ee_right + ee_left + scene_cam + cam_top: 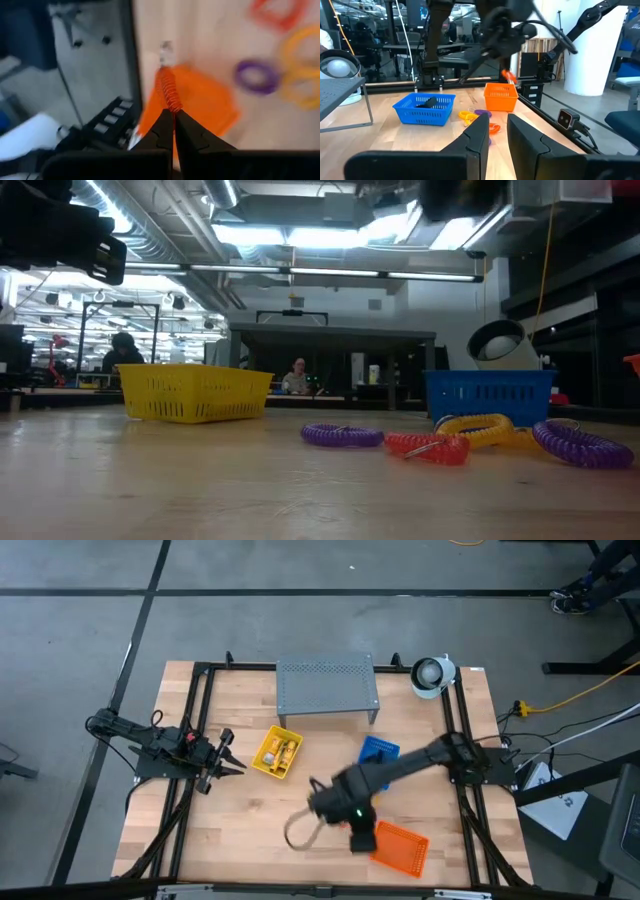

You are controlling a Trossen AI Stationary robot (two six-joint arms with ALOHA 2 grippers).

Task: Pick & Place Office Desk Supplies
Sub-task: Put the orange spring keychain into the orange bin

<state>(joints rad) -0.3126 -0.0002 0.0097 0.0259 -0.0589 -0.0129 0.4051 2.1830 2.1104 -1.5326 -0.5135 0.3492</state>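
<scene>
My right gripper [174, 119] is shut on an orange coil loop [169, 90] over the orange tray [402, 847], near the table's front right. Purple [342, 435], red [428, 446] and yellow [485, 428] loops and a second purple one [580, 445] lie flat on the wood in front of the blue tray [378, 752], which holds a small black clip [427, 102]. The yellow tray [277, 752] holds yellow-and-white packets. My left gripper [228, 755] waits at the table's left, level, open a little and with nothing between its fingers. My right gripper pinches one end of the orange coil loop [173, 106] between its two fingertips. The fingers slant down from above. The loop hangs below them, its metal ring [166, 47] at the free end, clear of the orange tray [501, 96] beneath.
A grey perforated metal stand [327, 685] stands at the far middle of the table, with a round white object [432, 675] at the far right corner. Black frame rails run along the table's left and right sides. Bare wood lies at the front left.
</scene>
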